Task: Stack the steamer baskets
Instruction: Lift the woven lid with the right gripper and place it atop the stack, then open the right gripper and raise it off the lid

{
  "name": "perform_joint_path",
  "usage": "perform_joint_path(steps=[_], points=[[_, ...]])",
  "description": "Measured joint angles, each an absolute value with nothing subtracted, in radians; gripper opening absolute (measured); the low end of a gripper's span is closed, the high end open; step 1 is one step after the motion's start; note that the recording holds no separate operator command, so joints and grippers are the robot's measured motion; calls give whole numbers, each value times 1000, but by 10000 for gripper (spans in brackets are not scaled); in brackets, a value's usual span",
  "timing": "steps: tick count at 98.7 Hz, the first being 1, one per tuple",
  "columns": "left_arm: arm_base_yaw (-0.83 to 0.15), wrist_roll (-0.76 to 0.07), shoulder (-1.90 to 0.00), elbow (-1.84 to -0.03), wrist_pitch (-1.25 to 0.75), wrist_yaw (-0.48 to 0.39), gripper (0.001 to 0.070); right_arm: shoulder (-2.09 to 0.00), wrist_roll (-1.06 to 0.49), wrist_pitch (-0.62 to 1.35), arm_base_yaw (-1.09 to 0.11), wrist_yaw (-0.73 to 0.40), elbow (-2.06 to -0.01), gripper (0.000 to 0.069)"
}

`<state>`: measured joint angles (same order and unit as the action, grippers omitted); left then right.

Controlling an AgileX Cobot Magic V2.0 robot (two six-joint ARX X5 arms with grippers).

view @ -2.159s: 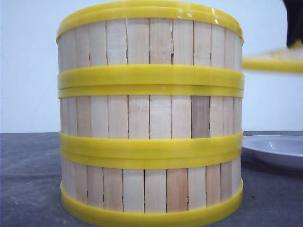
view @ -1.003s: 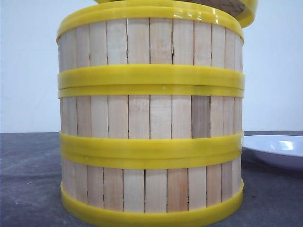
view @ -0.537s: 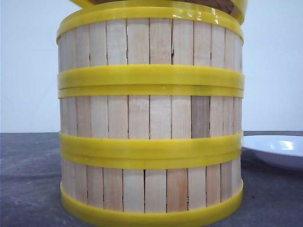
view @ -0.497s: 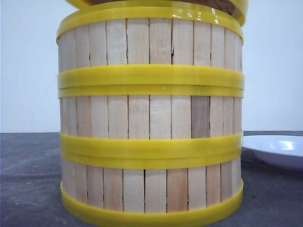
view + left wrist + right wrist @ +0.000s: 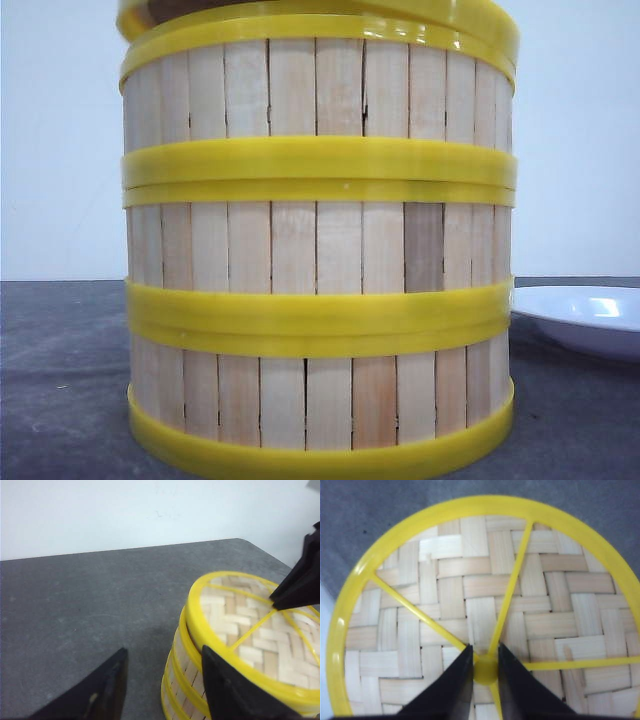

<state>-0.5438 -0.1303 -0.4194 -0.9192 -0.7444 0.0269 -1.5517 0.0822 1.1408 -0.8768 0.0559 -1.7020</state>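
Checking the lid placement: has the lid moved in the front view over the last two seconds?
Yes. The lid has come from the right of the stack at top-rim height to sit over the top rim, held at its hub by the right gripper.

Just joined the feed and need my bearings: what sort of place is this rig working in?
Probably a lab or test bench, not a kitchen: a bare dark grey table against a plain white wall, with only props on it, the stacked steamer baskets, their lid and a white plate.
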Motion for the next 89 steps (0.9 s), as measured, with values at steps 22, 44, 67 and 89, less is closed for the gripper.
perform_joint_path(steps=[22, 44, 67, 89], points=[[-544, -130, -419, -919, -744, 27, 274, -1568, 81, 1132, -877, 55, -1702, 56], [-544, -123, -419, -919, -745, 27, 274, -1579, 79, 1099, -877, 52, -1703, 228], [-544, -123, -419, -919, -745, 27, 274, -1565, 78, 1088, -877, -21, -1713, 341], [-544, -123, -419, -919, -745, 27, 274, -1445, 78, 1063, -877, -111, -1779, 344]])
